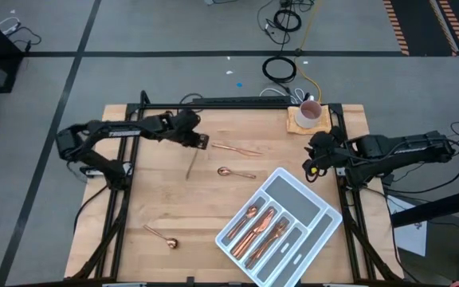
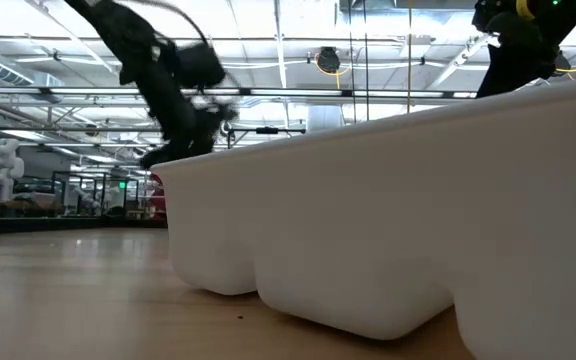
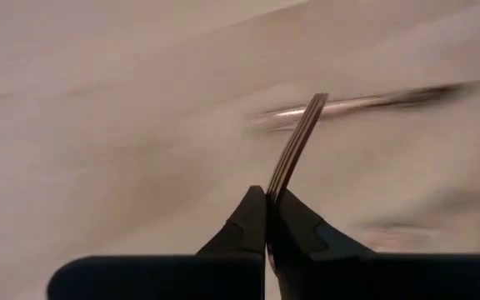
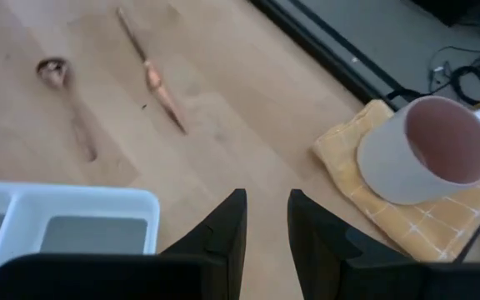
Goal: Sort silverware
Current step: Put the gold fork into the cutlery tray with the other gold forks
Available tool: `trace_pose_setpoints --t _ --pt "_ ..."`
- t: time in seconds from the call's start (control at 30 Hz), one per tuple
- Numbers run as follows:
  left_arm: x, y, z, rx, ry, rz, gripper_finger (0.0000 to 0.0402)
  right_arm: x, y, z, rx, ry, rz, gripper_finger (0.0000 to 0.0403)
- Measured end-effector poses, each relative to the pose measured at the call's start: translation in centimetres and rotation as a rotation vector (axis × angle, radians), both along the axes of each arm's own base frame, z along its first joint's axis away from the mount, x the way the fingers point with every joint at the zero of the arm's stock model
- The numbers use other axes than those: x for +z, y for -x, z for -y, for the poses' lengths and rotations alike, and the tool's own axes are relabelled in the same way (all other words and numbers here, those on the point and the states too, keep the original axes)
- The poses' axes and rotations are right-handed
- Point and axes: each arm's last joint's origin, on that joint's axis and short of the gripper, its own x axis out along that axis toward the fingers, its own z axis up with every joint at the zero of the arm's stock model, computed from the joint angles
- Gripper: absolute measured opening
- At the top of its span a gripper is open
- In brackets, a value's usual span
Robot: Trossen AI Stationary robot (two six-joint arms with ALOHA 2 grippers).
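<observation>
Left gripper (image 1: 201, 142) is seen toward 11 o'clock of the table (image 1: 158, 199), fingers (image 3: 248, 221) pressed together on a fork (image 1: 190, 164), which slants down from the fingertips toward 6 o'clock. A fork (image 1: 236, 148) lies just at 3 o'clock of that gripper; a spoon (image 1: 234, 172) lies at 5 o'clock of it. A second spoon (image 1: 161, 237) rests near 7 o'clock of the table. Several copper pieces (image 1: 261, 227) lie in the divided cutlery tray (image 1: 309, 195) at 5 o'clock. Right gripper (image 4: 267, 218) is held at 2 o'clock beside a cup (image 1: 311, 112) on a yellow cloth (image 4: 348, 162), fingers slightly apart, nothing between them.
</observation>
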Motion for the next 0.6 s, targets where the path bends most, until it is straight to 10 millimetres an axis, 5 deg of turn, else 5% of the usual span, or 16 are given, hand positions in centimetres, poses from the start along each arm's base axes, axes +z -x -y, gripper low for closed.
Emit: trace_pose_setpoints --t 0.27,0.6 --pt "6.9 -2.2 2.6 -0.147 0.006 0.594 0.0004 0.1 0.8 0.2 -0.032 0.027 0.043 0.0080" --pt "6.3 -6.5 9.2 -0.297 0.047 0.752 0.0004 -3.5 2.8 0.5 -0.111 -0.007 0.058 0.0080"
